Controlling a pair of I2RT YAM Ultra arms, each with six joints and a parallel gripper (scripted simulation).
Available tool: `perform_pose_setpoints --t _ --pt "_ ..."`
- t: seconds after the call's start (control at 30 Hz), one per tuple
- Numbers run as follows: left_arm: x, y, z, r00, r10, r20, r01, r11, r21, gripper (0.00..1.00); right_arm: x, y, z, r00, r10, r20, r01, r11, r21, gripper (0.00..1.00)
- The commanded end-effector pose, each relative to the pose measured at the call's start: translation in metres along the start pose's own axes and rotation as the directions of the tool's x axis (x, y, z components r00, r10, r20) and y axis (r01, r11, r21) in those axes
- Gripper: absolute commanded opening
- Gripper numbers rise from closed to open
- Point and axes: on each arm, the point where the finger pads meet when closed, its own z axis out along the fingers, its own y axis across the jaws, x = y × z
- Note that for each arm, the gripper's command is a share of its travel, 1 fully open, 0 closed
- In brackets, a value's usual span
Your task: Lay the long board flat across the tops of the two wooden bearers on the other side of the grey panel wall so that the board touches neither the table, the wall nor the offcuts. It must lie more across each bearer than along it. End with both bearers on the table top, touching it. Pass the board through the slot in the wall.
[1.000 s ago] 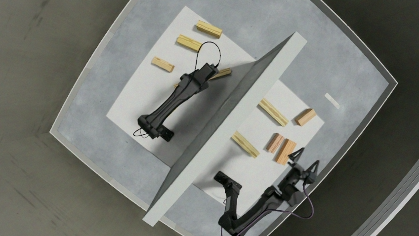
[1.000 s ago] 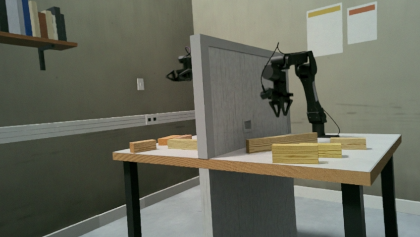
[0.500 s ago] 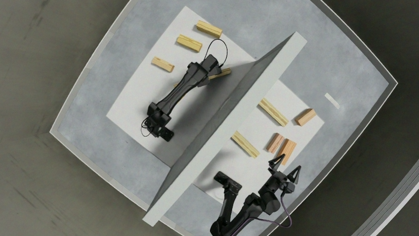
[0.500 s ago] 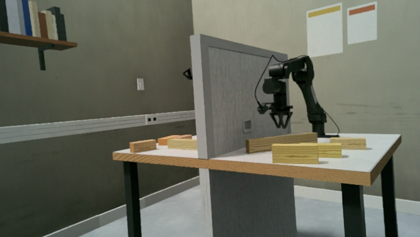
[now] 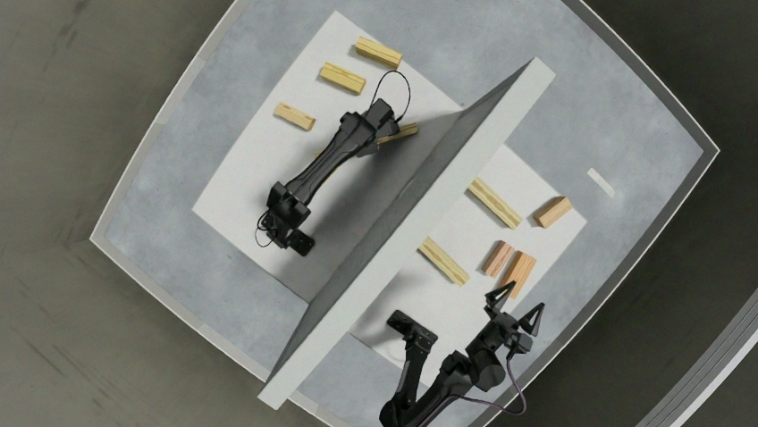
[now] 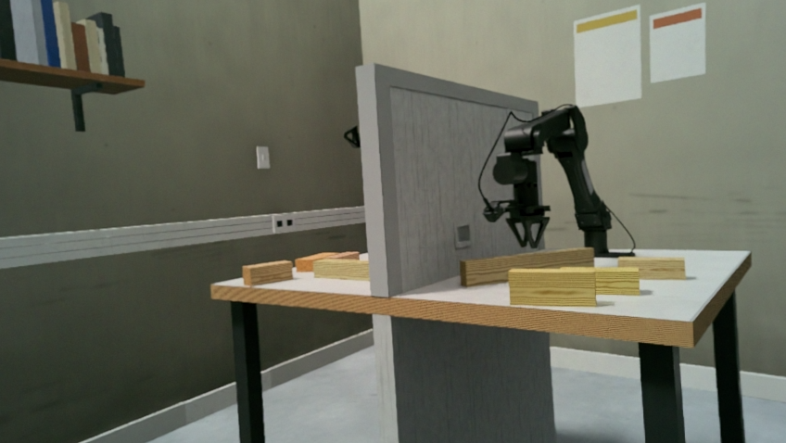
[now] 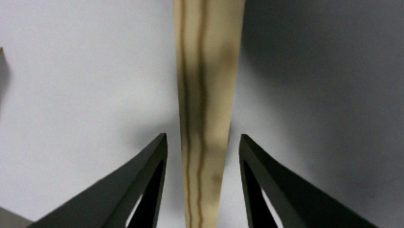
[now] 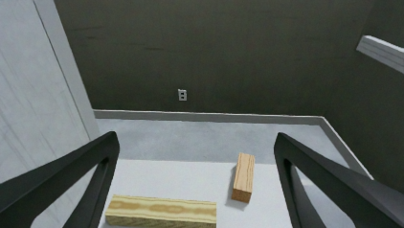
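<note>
The long board [image 5: 398,135] lies on the table on my left arm's side of the grey panel wall [image 5: 419,212], mostly hidden under the arm. It also shows in the exterior view [image 6: 526,265]. My left gripper [image 6: 528,239] hovers just above it, part open. In the left wrist view the fingers stand either side of the board [image 7: 206,96] with gaps. The slot [image 6: 462,235] is low in the wall. Two pale bearers [image 5: 494,202] [image 5: 442,261] lie beyond the wall. My right gripper [image 5: 513,305] is wide open and empty, near the table's edge.
Three brown offcuts [image 5: 552,211] [image 5: 498,258] [image 5: 518,272] lie by the bearers. The right wrist view shows one bearer [image 8: 161,216] and an offcut [image 8: 243,177]. Three pale blocks [image 5: 378,52] [image 5: 342,78] [image 5: 294,116] lie on the board's side.
</note>
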Motion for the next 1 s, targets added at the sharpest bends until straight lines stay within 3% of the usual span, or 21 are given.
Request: perform_pose_setpoints --t 0.0,0.2,0.4,0.5,0.57,0.77,0.83,0.9,0.93,0.97 --pt "-0.008 -0.005 -0.006 0.998 0.021 0.052 -0.021 1.0 -0.017 0.46 -0.02 -0.005 -0.01 0.999 -0.001 0.04 0.001 1.0 0.016 1.0" --pt "-0.004 -0.004 -0.002 0.999 0.015 0.039 -0.014 1.0 -0.01 0.46 -0.02 -0.005 -0.01 0.999 -0.001 0.04 0.001 1.0 0.016 1.0" --pt "-0.007 -0.008 0.03 1.0 0.029 0.011 -0.029 1.0 0.008 0.46 -0.02 -0.005 -0.01 0.999 -0.001 0.04 0.001 1.0 0.016 1.0" --pt "-0.008 -0.004 0.027 0.999 0.023 0.032 -0.023 1.0 -0.004 0.46 -0.02 -0.005 -0.01 0.999 -0.001 0.04 0.001 1.0 0.016 1.0" --pt "-0.006 -0.007 0.04 1.0 0.027 0.011 -0.027 1.0 0.009 0.46 -0.02 -0.005 -0.01 0.999 -0.001 0.04 0.001 1.0 0.016 1.0" --pt "-0.007 -0.005 0.03 0.999 0.022 0.031 -0.022 1.0 -0.003 0.46 -0.02 -0.005 -0.01 0.999 -0.001 0.04 0.001 1.0 0.016 1.0" --pt "-0.008 -0.009 0.04 0.999 0.032 0.029 -0.032 0.999 -0.001 0.46 -0.02 -0.005 -0.01 0.999 -0.001 0.04 0.001 1.0 0.016 1.0" --pt "-0.007 -0.004 0.028 0.999 0.02 0.039 -0.02 1.0 -0.007 0.46 -0.02 -0.005 -0.01 0.999 -0.001 0.04 0.001 1.0 0.016 1.0" --pt "-0.01 -0.003 0.027 0.999 0.02 0.049 -0.019 1.0 -0.014 0.0 -0.02 -0.005 -0.01 0.999 -0.001 0.04 0.001 1.0 0.016 1.0" --pt "-0.009 -0.003 0.028 0.999 0.02 0.047 -0.019 1.0 -0.012 0.0 -0.02 -0.005 -0.01 0.999 -0.001 0.04 0.001 1.0 0.016 1.0"
